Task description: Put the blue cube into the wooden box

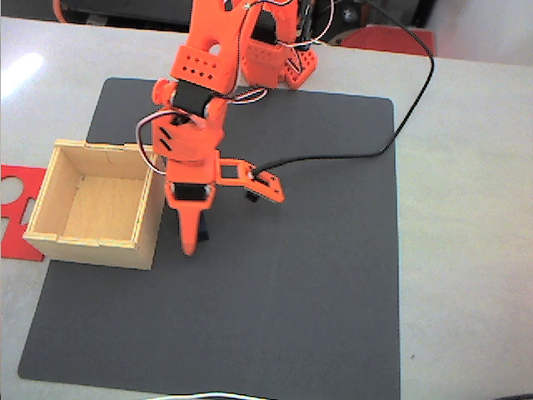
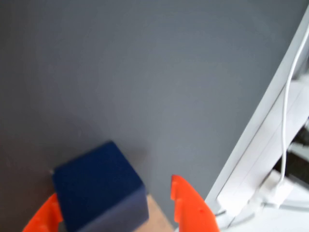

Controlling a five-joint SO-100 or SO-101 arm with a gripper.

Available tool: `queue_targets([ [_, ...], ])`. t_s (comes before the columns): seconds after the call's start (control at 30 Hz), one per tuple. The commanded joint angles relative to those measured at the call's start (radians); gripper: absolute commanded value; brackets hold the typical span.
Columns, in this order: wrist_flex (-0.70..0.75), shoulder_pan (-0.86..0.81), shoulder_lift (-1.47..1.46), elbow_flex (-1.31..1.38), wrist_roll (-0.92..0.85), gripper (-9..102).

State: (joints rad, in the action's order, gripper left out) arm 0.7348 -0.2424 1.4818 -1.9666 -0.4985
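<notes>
The blue cube [image 2: 96,193] sits between my orange fingers in the wrist view, against the left finger [image 2: 46,215]. A small gap with a tan patch separates it from the right finger [image 2: 188,205]. My gripper [image 2: 113,191] is open around it. In the fixed view the gripper [image 1: 196,243] points down at the dark mat, with a sliver of the cube [image 1: 205,237] beside its tip. The wooden box [image 1: 58,237] stands open-topped and empty just left of the gripper, on the mat's left edge.
A dark grey mat [image 1: 275,308] covers most of the pale table. A flat red cut-out sheet [image 1: 15,187] lies left of the box. A black cable [image 1: 400,125] runs from the wrist across the mat's upper right. The arm's base [image 1: 266,50] stands at the back.
</notes>
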Motion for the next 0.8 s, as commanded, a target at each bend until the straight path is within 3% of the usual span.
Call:
queue_targets([
  [0.0,0.025,0.072,0.005,0.046,0.009,28],
  [0.5,0.091,0.129,0.015,0.038,0.038,27],
  [0.77,0.095,0.026,0.061,0.029,0.077,27],
])
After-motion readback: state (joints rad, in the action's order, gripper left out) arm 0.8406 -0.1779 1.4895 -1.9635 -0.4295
